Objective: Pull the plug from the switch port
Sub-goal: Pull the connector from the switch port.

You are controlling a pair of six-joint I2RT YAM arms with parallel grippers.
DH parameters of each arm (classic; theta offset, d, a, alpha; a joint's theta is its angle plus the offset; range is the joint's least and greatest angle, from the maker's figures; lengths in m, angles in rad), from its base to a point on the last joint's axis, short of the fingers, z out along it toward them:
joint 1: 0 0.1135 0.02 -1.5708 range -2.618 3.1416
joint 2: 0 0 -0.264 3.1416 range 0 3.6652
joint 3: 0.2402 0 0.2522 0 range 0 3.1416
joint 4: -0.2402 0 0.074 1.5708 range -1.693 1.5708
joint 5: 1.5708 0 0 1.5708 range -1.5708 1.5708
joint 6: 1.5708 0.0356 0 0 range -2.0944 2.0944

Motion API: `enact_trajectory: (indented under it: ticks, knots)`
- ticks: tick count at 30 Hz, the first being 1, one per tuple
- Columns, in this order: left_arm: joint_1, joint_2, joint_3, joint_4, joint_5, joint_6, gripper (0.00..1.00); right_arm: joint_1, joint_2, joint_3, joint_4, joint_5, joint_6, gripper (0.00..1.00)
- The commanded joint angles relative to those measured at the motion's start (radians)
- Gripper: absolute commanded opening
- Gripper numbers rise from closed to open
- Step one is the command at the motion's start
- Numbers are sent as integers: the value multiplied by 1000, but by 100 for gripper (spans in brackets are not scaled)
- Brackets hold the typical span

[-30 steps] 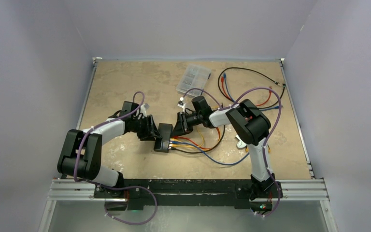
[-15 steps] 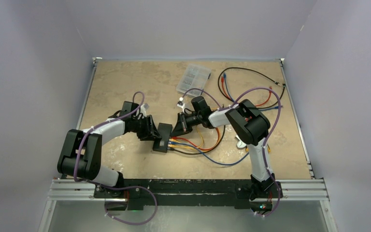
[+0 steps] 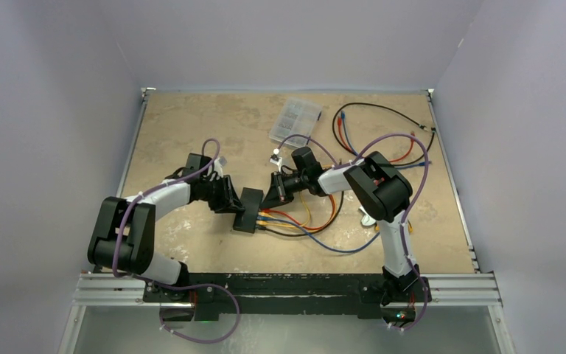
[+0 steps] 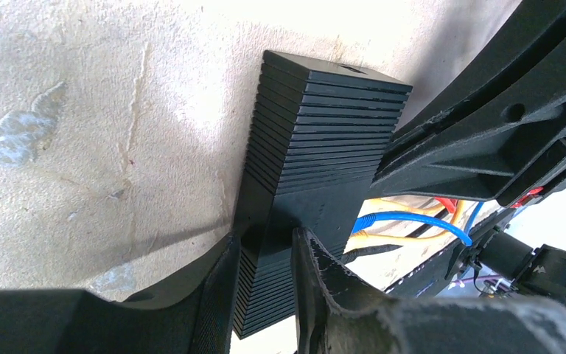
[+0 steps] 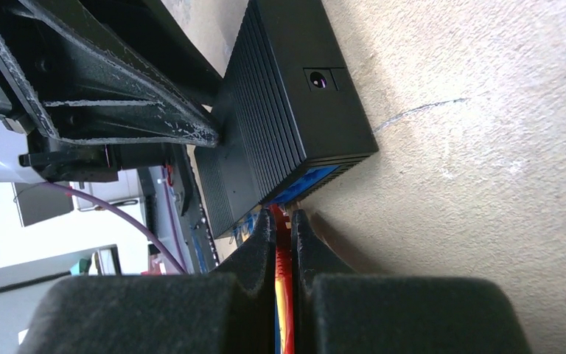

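Note:
The black switch (image 3: 250, 210) lies on the table between the two arms, with coloured cables (image 3: 302, 221) running from its right side. My left gripper (image 3: 233, 200) is shut on the switch (image 4: 317, 147), one finger (image 4: 217, 295) on its ribbed side and the other on its flat face. My right gripper (image 3: 271, 198) is shut on the red plug (image 5: 282, 247), right at the port side of the switch (image 5: 287, 96). The plug's tip still meets the port face. Blue and yellow cables (image 4: 405, 221) show behind the switch.
A clear compartment case (image 3: 295, 119) sits at the back. Loose black, blue and red cables (image 3: 383, 133) loop across the back right of the table. A small white object (image 3: 368, 219) lies by the right arm's base link. Metal rails (image 3: 287, 284) edge the table's near side.
The right gripper's fingers have closed onto the red plug. The left gripper's fingers have narrowed onto the switch. Neither arm has shifted much.

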Motion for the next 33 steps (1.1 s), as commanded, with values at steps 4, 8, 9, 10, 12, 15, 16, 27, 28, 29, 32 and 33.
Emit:
enact_trajectory:
  ticks: [4, 8, 9, 10, 12, 15, 16, 27, 28, 29, 32, 33]
  knots:
    - [9, 38, 9, -21, -111, -5, 26, 3, -44, -14, -85, 56, -63, 0]
    - [9, 53, 13, -31, -142, -7, 26, 3, -51, -17, -99, 60, -74, 0]
    - [9, 58, 13, -31, -145, -6, 25, 2, -52, -18, -102, 62, -77, 0]
    - [9, 63, 13, -32, -147, -7, 24, 2, -53, -20, -104, 62, -79, 0]
    - [9, 68, 12, -29, -150, -8, 23, 3, -57, -26, -108, 65, -83, 0]
    - [9, 71, 10, -30, -160, -10, 21, 2, -58, -35, -113, 68, -90, 0]
    - [9, 71, 10, -29, -162, -10, 21, 1, -58, -38, -113, 69, -91, 0]
    - [9, 82, 8, -28, -178, -10, 18, -7, -57, -78, -112, 74, -114, 0]
    - [9, 83, 8, -28, -179, -10, 17, -9, -55, -82, -111, 75, -117, 0]
    - [9, 84, 8, -28, -178, -9, 17, -10, -54, -84, -111, 78, -119, 0]
    - [9, 87, 7, -27, -178, -11, 16, -13, -50, -98, -110, 86, -125, 0]
    - [9, 86, 8, -28, -179, -10, 16, -16, -49, -102, -108, 88, -128, 0]
